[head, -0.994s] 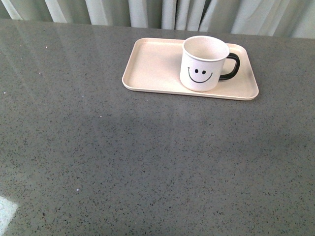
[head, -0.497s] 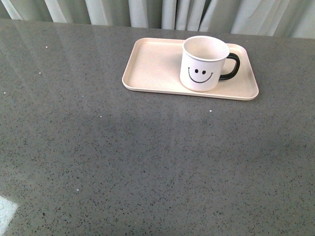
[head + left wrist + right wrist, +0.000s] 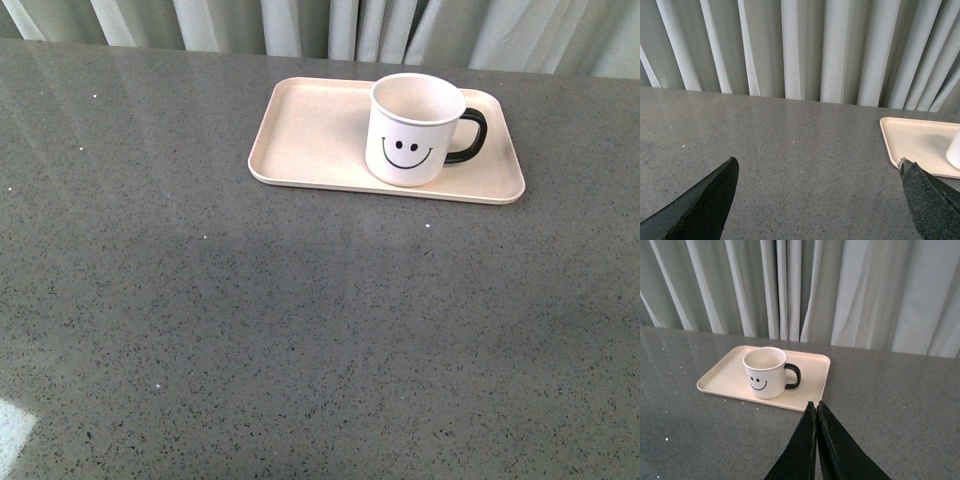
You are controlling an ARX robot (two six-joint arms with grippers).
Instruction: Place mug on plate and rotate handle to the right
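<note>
The mug stands upright on the plate, on its right half, with bare plate to its left. Its smiley face looks toward the robot, and the handle points to the right, hanging over the plate's right part without reaching the rim. The mug looks empty inside.

The plate lies flat on the grey speckled surface, toward the far edge and a little right of centre in the front view, its long side running left to right. Pale curtains hang behind the surface.

Neither arm shows in the front view. In the left wrist view the left end effector is released, its two dark fingers spread wide apart with only bare surface between them; a corner of the plate and a sliver of the mug show just past one finger. In the right wrist view the right end effector is clenched, its fingers pressed together with nothing between them, hovering above the surface on the near side of the plate, apart from the mug.
</note>
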